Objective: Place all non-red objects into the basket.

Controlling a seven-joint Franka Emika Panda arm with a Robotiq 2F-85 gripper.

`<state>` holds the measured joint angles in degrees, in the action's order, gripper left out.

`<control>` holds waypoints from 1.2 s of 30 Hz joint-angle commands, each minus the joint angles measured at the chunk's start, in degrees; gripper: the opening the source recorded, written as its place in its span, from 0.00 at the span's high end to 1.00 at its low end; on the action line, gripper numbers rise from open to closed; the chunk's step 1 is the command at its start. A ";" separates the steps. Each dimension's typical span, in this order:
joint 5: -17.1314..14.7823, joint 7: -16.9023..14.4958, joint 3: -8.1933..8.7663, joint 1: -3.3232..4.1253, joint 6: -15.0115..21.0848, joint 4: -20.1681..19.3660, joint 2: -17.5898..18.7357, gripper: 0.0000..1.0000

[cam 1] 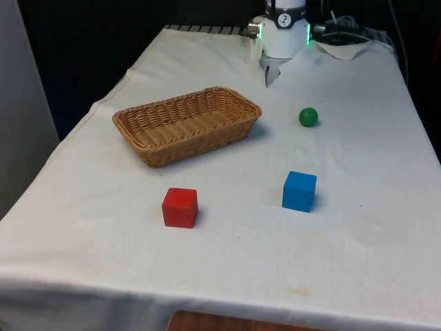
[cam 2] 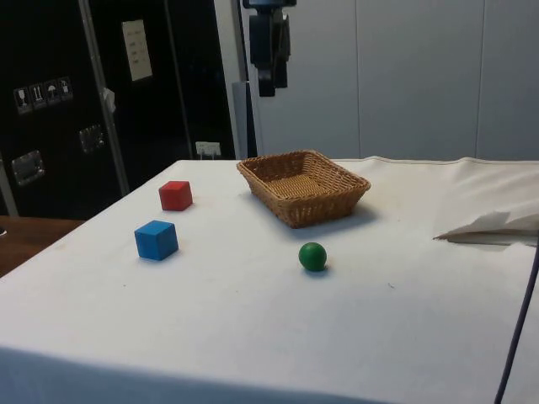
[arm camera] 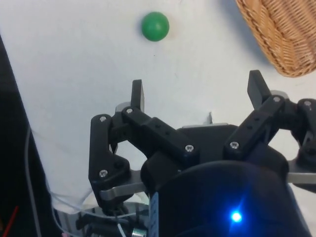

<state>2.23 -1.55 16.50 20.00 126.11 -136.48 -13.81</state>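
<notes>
Gripper: the black two-finger gripper [arm camera: 197, 94] hangs high above the table's far end, fingers spread wide apart and holding nothing; in the side view it [cam 2: 269, 84] sits well above the wicker basket.

Green ball: the green ball [cam 1: 308, 116] lies on the white cloth [cam 1: 358, 262], to the front view's right of the basket and apart from it; in the wrist view it [arm camera: 155, 26] lies ahead of the open fingers; it is judged small, hard and light, probably wood or plastic; being round it is likely to roll if nudged, so the fingers should close across its widest line, coming straight down.

Blue cube: the blue cube [cam 1: 299, 191] stands nearer the camera's end of the table than the ball, well apart from the basket; in the side view it [cam 2: 156, 240] rests flat on one face; it is judged stiff and light, with flat parallel sides that should give a sure hold; take it across two opposite faces, with the fingers square to them.

Red cube: the red cube [cam 1: 180, 207] stands to the front view's left of the blue cube, apart from it; it is to be left where it is.

Basket: the wicker basket [cam 1: 138, 118] is oblong, shallow and open-topped, with nothing in it; it is judged light enough to shift if struck, so things are better released from just above its floor.

Task state: both non-red things are outside the basket; none is yet held.
</notes>
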 commanded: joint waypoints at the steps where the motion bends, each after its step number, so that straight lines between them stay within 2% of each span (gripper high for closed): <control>1: 1.15 1.15 -0.57 -0.11 1.15 -0.92 -0.29 0.00; 8: 2.81 2.92 -2.64 -0.17 3.44 -3.67 -0.52 0.00; 9: 1.49 1.72 -2.06 0.00 2.46 -2.81 0.00 0.00; 10: 3.04 3.21 -2.86 -0.17 3.67 -3.95 -0.52 0.00; 12: 3.72 4.24 -3.72 -0.11 4.81 -5.10 -0.63 0.00; 18: 3.95 5.79 -5.39 -0.17 8.08 -8.02 -0.80 0.00; 19: 3.04 4.81 -5.04 0.00 6.93 -7.22 -0.40 0.00; 20: 3.90 5.96 -5.61 -0.17 8.82 -8.59 -0.80 0.00; 23: 3.44 6.30 -6.13 -0.06 11.52 -10.54 -0.63 0.00; 29: 2.12 5.84 -6.30 0.23 15.13 -12.72 0.29 0.00; 30: 2.46 5.84 -6.36 0.00 14.95 -12.95 0.17 0.00; 31: 1.60 5.67 -6.30 0.34 16.44 -13.35 0.86 0.00; 36: 0.17 5.10 -6.53 0.46 19.25 -14.38 2.58 0.00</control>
<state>3.27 3.90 9.85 20.05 144.61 -150.52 -11.17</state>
